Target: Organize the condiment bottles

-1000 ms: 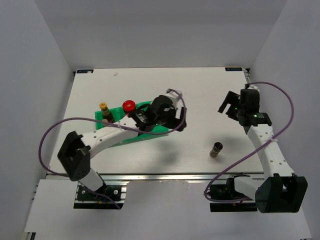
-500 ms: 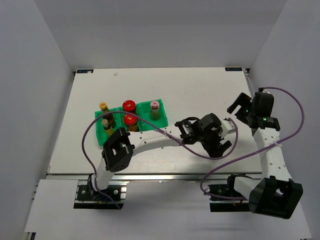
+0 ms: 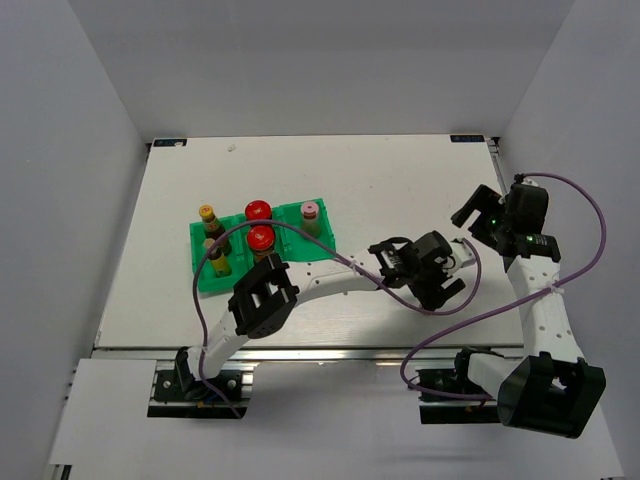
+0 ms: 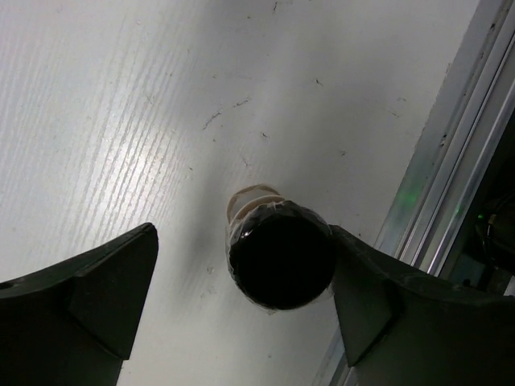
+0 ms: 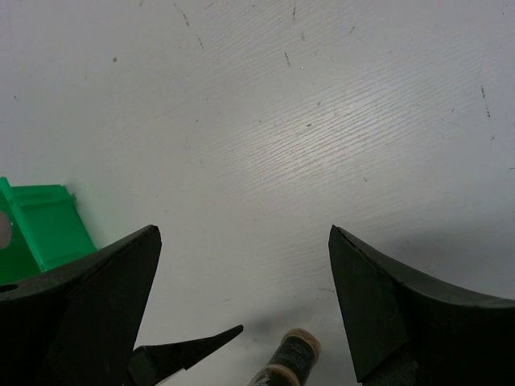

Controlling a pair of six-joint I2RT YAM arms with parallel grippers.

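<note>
White table; a small dark, black-capped condiment bottle is standing centre-frame between the gaping jaws of the left gripper; the right gripper is hovering open; probably light, slick, tippy; pinch mid-body.

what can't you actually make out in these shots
- Top view: the left hand covers the loose bottle.
- Left wrist view: it shows end-on, body and label hidden behind its dark end.
- Right wrist view: a small bottle is cut by the bottom edge, the green tray by the left edge.
- Top view: labels on the tray's bottles are too small.
</note>
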